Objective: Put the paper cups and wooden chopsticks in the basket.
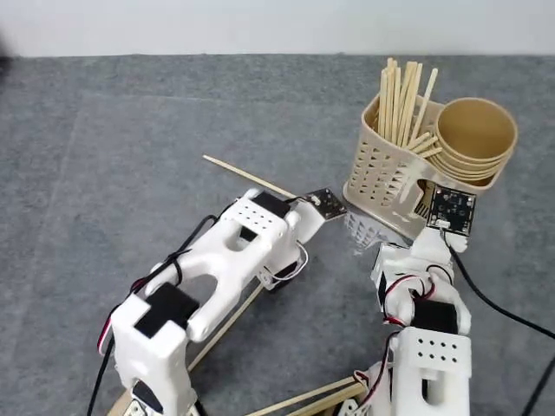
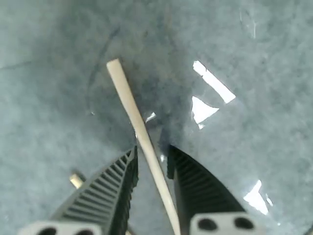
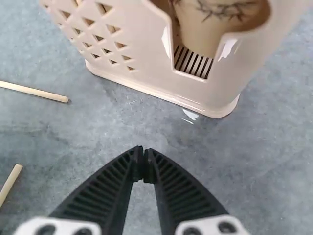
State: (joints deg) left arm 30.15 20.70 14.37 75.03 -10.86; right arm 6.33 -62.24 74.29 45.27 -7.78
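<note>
A wooden chopstick (image 2: 142, 134) runs between the fingers of my left gripper (image 2: 151, 152), which is partly open. From above, that chopstick (image 1: 247, 176) runs to the front left under the left arm. The beige basket (image 1: 381, 178) stands at the back right, holding several chopsticks (image 1: 401, 100) and stacked paper cups (image 1: 473, 139). My right gripper (image 3: 143, 165) is shut with nothing in it, just short of the basket (image 3: 132, 58). A cup (image 3: 215, 24) shows inside the basket.
Loose chopsticks lie on the grey mat: one under the left arm (image 1: 227, 325), a pair near the front edge (image 1: 312, 397), one beside the basket (image 3: 34, 91). Shiny clear patches (image 2: 210, 93) lie on the mat. The right arm (image 1: 425, 303) stands close to the basket.
</note>
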